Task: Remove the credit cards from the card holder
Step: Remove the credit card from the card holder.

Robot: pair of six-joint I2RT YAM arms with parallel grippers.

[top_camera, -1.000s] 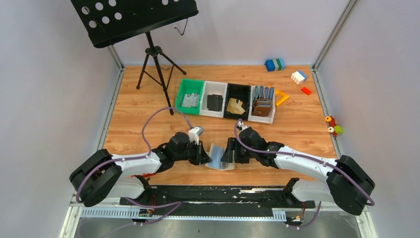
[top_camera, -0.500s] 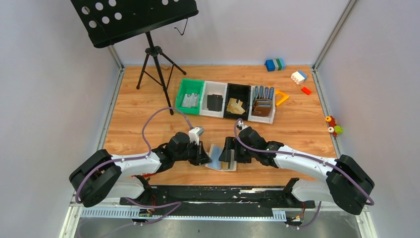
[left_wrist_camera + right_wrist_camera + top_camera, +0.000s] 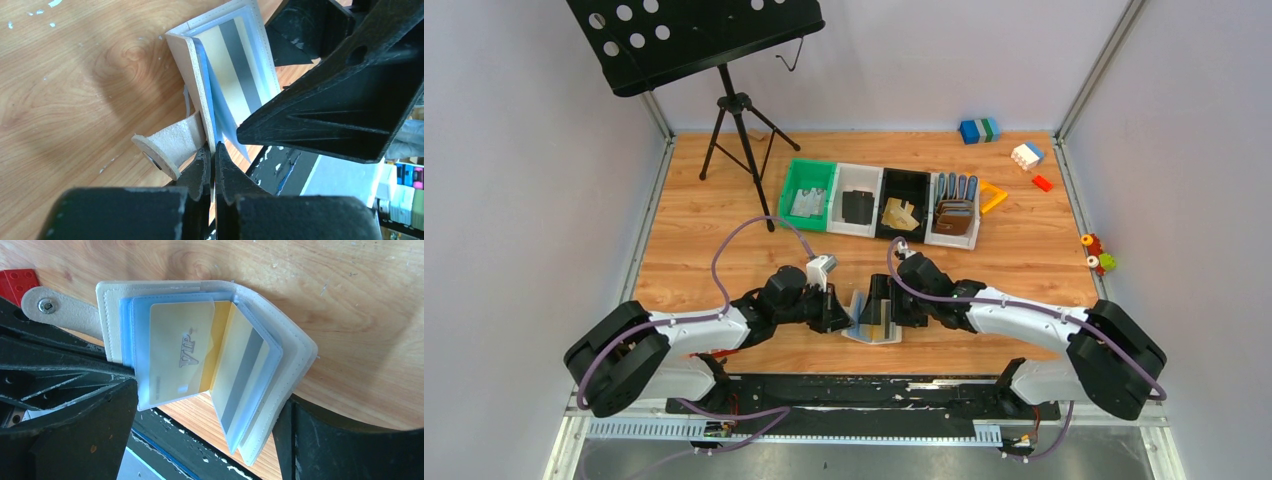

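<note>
Now the left gripper (image 3: 213,152) is pinching one pale cover of the card holder (image 3: 182,65) between closed fingertips, just beside the strap tab (image 3: 170,145). The right gripper (image 3: 207,400) is standing with its jaws spread wide, one finger on each side of the opened holder. Two gold credit cards (image 3: 182,352) are sitting in the clear sleeves (image 3: 150,390), one showing VIP lettering, the other showing a grey stripe. The holder is held just above the wooden table (image 3: 704,200) near its front edge, between both arms.
</note>
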